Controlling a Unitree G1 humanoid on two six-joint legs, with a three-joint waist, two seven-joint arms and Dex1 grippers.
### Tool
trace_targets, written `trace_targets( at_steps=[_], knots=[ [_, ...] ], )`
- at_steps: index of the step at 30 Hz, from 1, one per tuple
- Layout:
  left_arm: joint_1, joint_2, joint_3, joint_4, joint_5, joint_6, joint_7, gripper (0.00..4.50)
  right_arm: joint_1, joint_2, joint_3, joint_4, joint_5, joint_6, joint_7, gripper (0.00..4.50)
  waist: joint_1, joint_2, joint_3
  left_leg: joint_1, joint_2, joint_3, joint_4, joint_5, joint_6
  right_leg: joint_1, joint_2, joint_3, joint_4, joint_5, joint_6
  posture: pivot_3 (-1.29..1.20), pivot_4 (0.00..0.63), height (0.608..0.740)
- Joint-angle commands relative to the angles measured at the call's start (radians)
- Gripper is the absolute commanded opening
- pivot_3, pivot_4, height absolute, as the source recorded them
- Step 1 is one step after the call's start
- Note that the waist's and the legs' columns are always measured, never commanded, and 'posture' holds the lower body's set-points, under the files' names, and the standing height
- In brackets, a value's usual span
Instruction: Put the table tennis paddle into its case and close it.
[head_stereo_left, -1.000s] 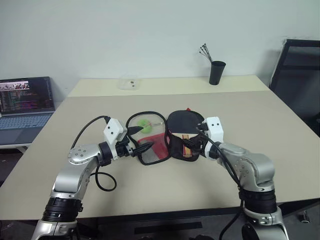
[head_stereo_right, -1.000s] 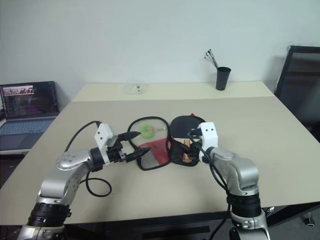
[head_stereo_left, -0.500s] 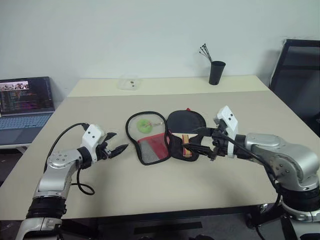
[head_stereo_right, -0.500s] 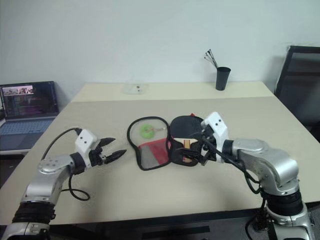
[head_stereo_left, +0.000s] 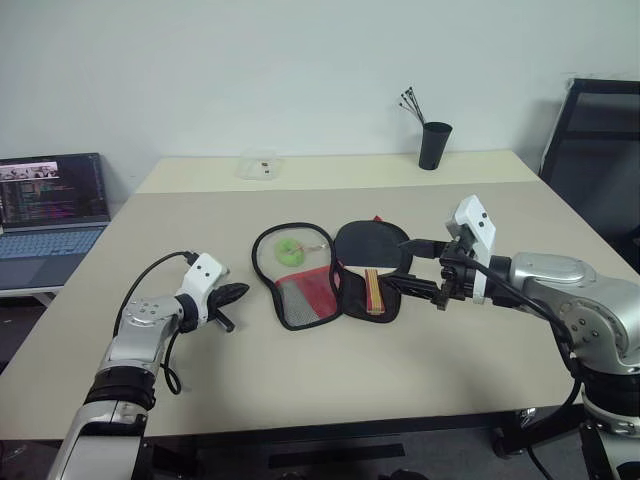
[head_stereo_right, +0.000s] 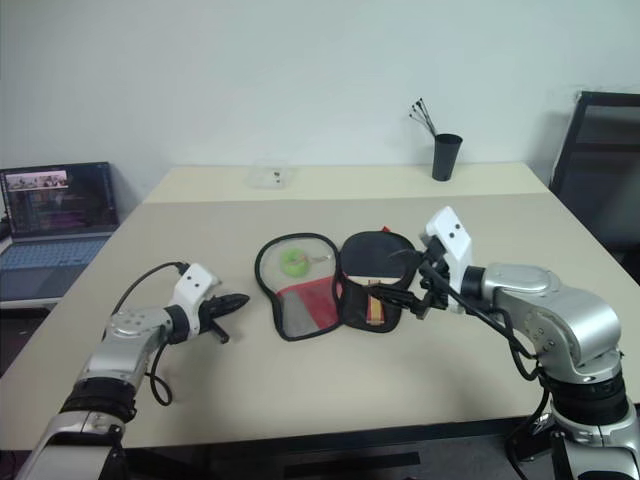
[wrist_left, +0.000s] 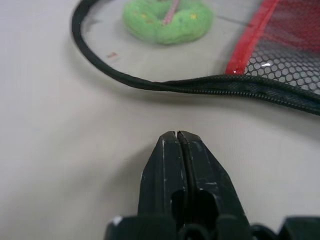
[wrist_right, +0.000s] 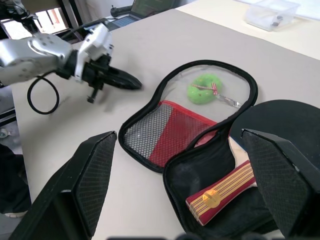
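1. So, in the left eye view the case (head_stereo_left: 322, 280) lies opened flat on the tabletop (head_stereo_left: 514, 208), its mesh-and-red flap spread to the left and the table tennis paddle (head_stereo_left: 371, 262) resting in the right half, black blade away from the robot and wooden handle toward it. The paddle looks to be in place; folding the flap over and zipping shut is judged not yet done. The left claw (head_stereo_left: 233, 293) sits low beside the flap's left edge, apart from it, fingers pressed together and empty. The right claw (head_stereo_left: 414, 265) hovers over the paddle side, fingers spread wide, gripping nothing.

2. The right eye view gives the same layout: the flap's outer rim lies between the left claw and the paddle, and the right claw hangs just beside the case's right edge.

3. In the left wrist view the left claw's tips meet with nothing between them, aimed at the zipper rim just ahead; a fuzzy green ring lies inside the open flap beyond.

4. In the right wrist view the two wide-set fingers of the right claw frame the open case, the paddle handle lying in the pocket below and between them, untouched.
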Motion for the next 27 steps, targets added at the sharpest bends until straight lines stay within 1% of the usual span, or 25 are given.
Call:
trace_targets(
  at_steps=[1,5,8,11,15,17,20,23,27],
  knots=[
    [-0.073,-0.042,-0.008,0.075,0.014,-0.052,0.015,0.01,-0.020,-0.006,-0.015,-0.016,0.017,-0.026,-0.003,4.39,0.002,0.000,0.000,0.000,0.000,0.000,0.000,0.000,0.000,0.000,0.000,0.000,0.000,0.000,0.000,0.00,0.150,0.740],
    [-0.144,-0.094,-0.022,0.139,0.030,-0.097,0.007,0.01,-0.019,-0.007,-0.019,-0.015,0.017,-0.030,-0.008,4.39,0.014,0.000,0.000,-0.001,0.000,0.000,0.001,0.000,0.000,0.000,0.000,-0.001,0.000,0.000,0.000,0.00,0.150,0.740],
    [-0.237,-0.132,-0.034,0.130,0.028,-0.123,-0.018,0.01,-0.014,-0.015,-0.029,-0.018,0.019,-0.028,-0.014,4.39,0.016,-0.001,0.000,-0.002,-0.001,0.000,0.002,0.000,0.000,0.000,0.000,-0.001,0.000,0.000,0.000,0.00,0.150,0.740],
    [-0.286,-0.147,-0.036,0.132,0.028,-0.135,-0.033,0.01,-0.009,-0.020,-0.037,-0.022,0.022,-0.024,-0.019,4.39,0.018,-0.002,0.001,-0.004,-0.001,0.000,0.003,0.000,0.000,-0.001,0.000,-0.003,0.000,0.001,0.000,0.00,0.150,0.740],
    [-0.417,-0.226,-0.062,0.113,0.017,-0.152,-0.071,0.01,0.022,-0.049,-0.074,-0.035,0.034,-0.011,-0.035,4.39,0.021,-0.002,0.001,-0.004,-0.002,0.000,0.003,0.000,0.000,0.000,0.000,-0.003,-0.001,0.001,0.000,0.00,0.150,0.740],
    [-0.453,-0.272,-0.074,0.133,0.018,-0.158,-0.086,0.01,0.039,-0.063,-0.088,-0.041,0.041,-0.007,-0.042,4.39,0.027,-0.003,0.001,-0.005,-0.002,0.000,0.004,0.000,0.000,0.000,0.000,-0.003,-0.001,0.001,0.000,0.00,0.150,0.740],
    [-0.498,-0.350,-0.101,0.213,0.042,-0.200,-0.093,0.01,0.060,-0.075,-0.108,-0.055,0.052,0.002,-0.061,4.39,0.026,-0.003,0.001,-0.005,-0.002,0.001,0.005,0.000,0.000,0.000,0.000,-0.003,-0.001,0.001,0.000,0.00,0.150,0.740],
    [-0.549,-0.424,-0.122,0.337,0.073,-0.248,-0.064,0.01,0.079,-0.082,-0.130,-0.075,0.060,0.015,-0.082,4.39,0.021,-0.003,0.001,-0.005,-0.003,0.001,0.006,0.000,0.000,0.000,0.001,-0.003,0.000,0.001,0.001,0.00,0.150,0.740],
    [-0.593,-0.470,-0.130,0.458,0.111,-0.302,-0.012,0.01,0.100,-0.087,-0.151,-0.097,0.075,0.032,-0.109,4.39,0.013,-0.004,0.002,-0.005,-0.004,0.000,0.006,0.000,0.000,-0.001,0.004,-0.003,0.001,0.001,0.001,0.00,0.150,0.740]
  ],
)
